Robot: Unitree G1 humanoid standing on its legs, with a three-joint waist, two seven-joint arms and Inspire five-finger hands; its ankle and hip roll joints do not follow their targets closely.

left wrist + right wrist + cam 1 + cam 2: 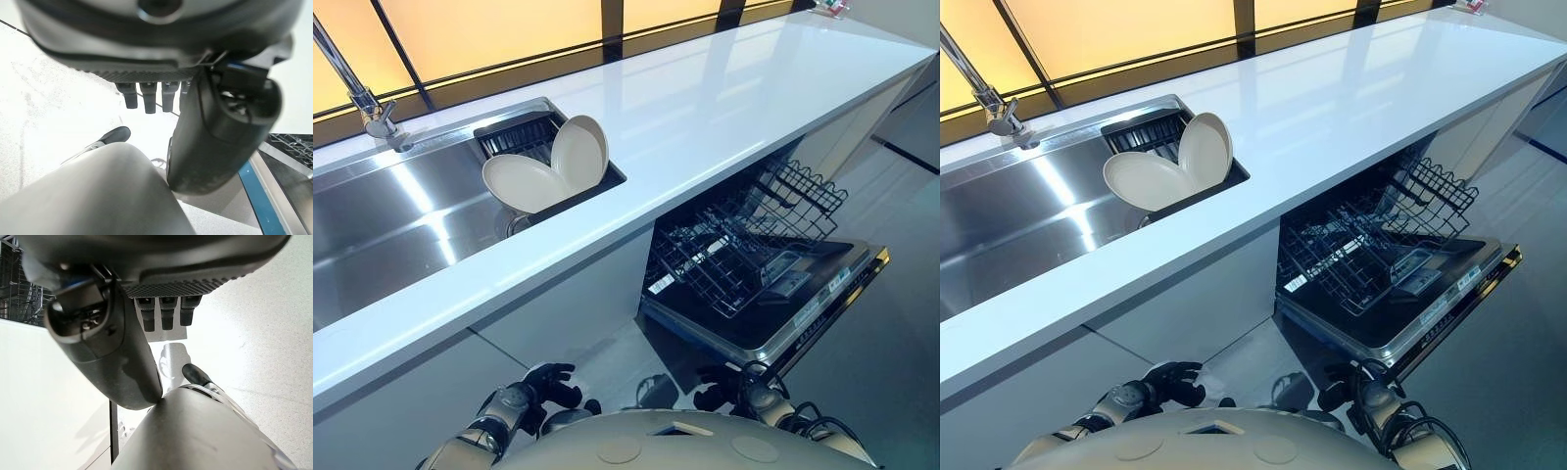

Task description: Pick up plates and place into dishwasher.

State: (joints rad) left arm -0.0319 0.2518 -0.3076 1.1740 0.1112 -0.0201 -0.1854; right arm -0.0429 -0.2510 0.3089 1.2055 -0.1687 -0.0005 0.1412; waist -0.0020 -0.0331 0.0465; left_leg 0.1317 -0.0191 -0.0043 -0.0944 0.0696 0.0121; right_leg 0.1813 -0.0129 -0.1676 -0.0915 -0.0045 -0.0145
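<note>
Two cream plates stand in the dark drain rack (524, 132) at the right end of the sink: one lies tilted (524, 183), the other leans upright (579, 152) against it. Below the counter to the right, the dishwasher's door (803, 318) is folded down and its black wire rack (734, 245) is pulled out with nothing in it. My left hand (543, 387) hangs low in front of the cabinet, far below the plates, fingers relaxed and holding nothing. My right hand (736, 390) hangs low by the near edge of the dishwasher door, also relaxed and holding nothing.
A long white counter (705, 108) runs from left to right above the dishwasher. The steel sink (391, 225) has a faucet (362, 98) at its far left. Windows line the back. Pale floor (891, 372) lies right of the open door.
</note>
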